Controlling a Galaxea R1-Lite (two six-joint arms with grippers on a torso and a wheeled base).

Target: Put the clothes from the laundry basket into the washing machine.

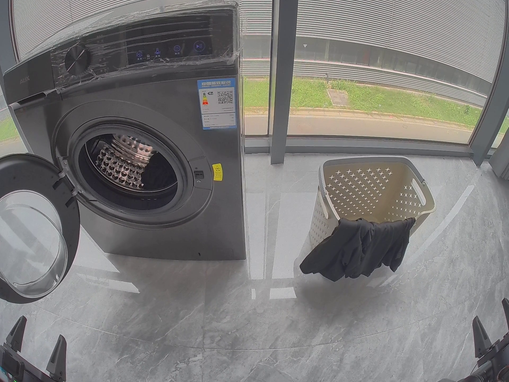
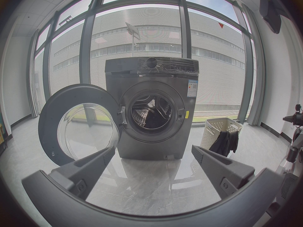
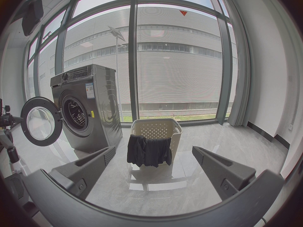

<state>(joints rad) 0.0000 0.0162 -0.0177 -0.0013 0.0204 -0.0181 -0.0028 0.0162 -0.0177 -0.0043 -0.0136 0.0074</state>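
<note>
The left gripper has two dark grey fingers. Each is a blocky wedge that tapers to a blunt tip. A finely ribbed pad lines the inner face, and a round sunken screw sits near the base. The fingers are mounted on a broad curved bar of matte grey. The right gripper is built the same way, with wedge-shaped fingers, ribbed inner faces, one sunken screw in each finger and the same curved grey bar. Seen from the head view, the fingers of both look black, like narrow pointed triangles.
</note>
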